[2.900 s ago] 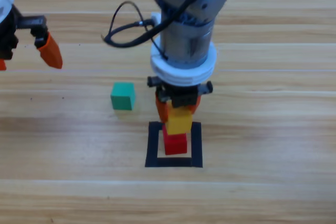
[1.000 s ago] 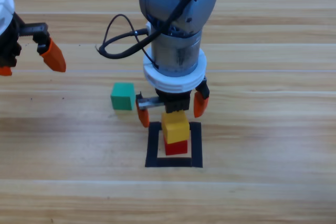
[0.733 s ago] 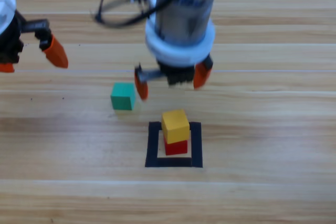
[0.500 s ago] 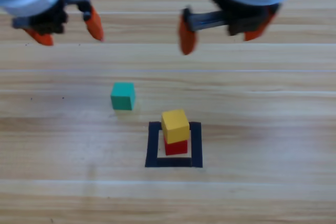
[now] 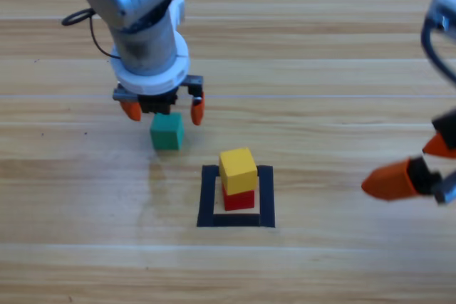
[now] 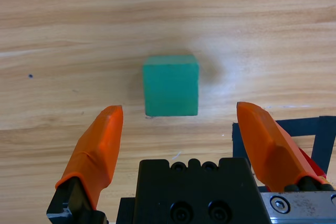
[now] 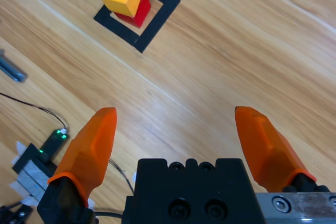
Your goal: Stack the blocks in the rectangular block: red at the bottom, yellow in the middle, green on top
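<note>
Two of three stacked: the small matte yellow cube [image 5: 237,169] sits on the small matte red cube [image 5: 239,198] inside the flat square frame of black tape [image 5: 208,201], which lies toward the table's near edge, around the middle of its width.

Remaining piece: the small matte teal-green cube [image 5: 167,132] rests flat on the wooden table [image 5: 320,55], outside the frame, just off its far-left corner.

Left gripper [image 5: 164,109]: released and empty, hanging over the green cube's far side, one orange jaw to each flank.

Key relation: in the left wrist view the green cube [image 6: 171,84] lies straight ahead of the left gripper [image 6: 181,140], centred on the gap and a little beyond the jaw tips. The gap is wider than the cube, whose side faces run roughly parallel to the jaws. How high the tips hang above the cube is hard to judge.

Nearer arm: the left, clearly.

Right gripper [image 5: 410,176]: parked at the table's right edge, jaws spread, empty, well apart from the stack.

Next move, as I judge it: advance and lower until the jaws bracket the green cube, then close.

Risk: the frame's corner [image 6: 310,129] lies close by the jaw on that side, so a drift toward the stack could nudge it.
</note>
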